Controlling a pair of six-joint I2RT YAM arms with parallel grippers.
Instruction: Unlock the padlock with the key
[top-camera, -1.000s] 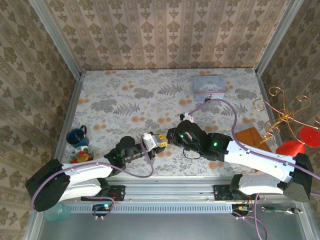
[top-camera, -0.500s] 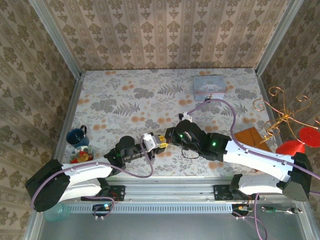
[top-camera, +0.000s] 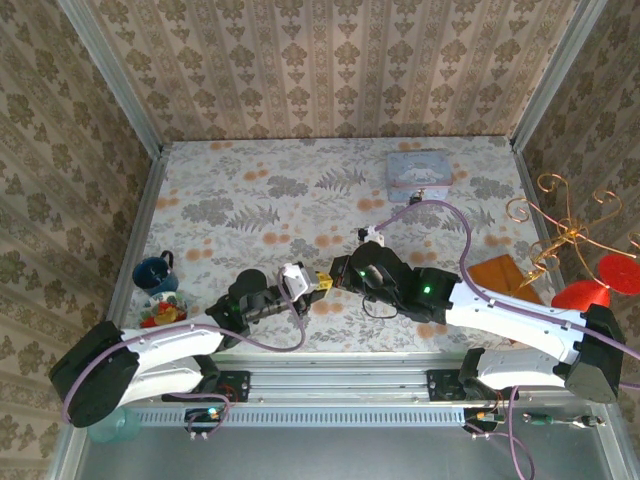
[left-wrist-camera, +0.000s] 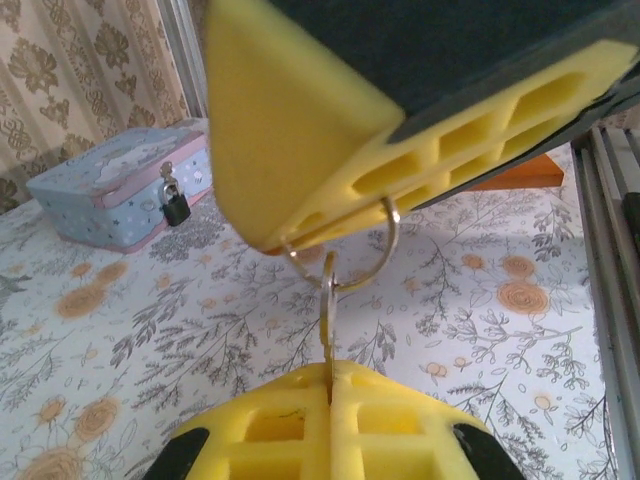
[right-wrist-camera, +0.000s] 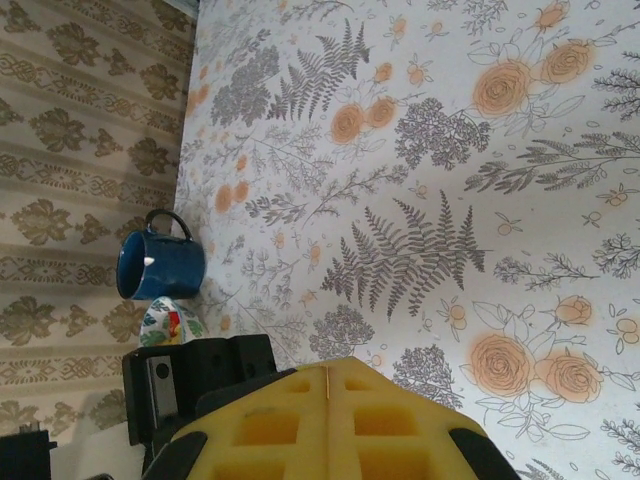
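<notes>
— Where did we have the key (left-wrist-camera: 328, 315)?
— Pinched in our left gripper (left-wrist-camera: 330, 385), pads closed flat on its blade, with its long axis upright in the wrist frame. Our right gripper (left-wrist-camera: 290, 238) was clamped on its ring (left-wrist-camera: 386, 245) (a two-handed hold).
— And the padlock (left-wrist-camera: 176, 208)?
— Hanging on the tin (left-wrist-camera: 110, 195), upper left of that frame, well apart. From above it lay up and right of both tips, and we judged our right arm nearer. Both arms were stretched inward, tips meeting mid-table.
</notes>
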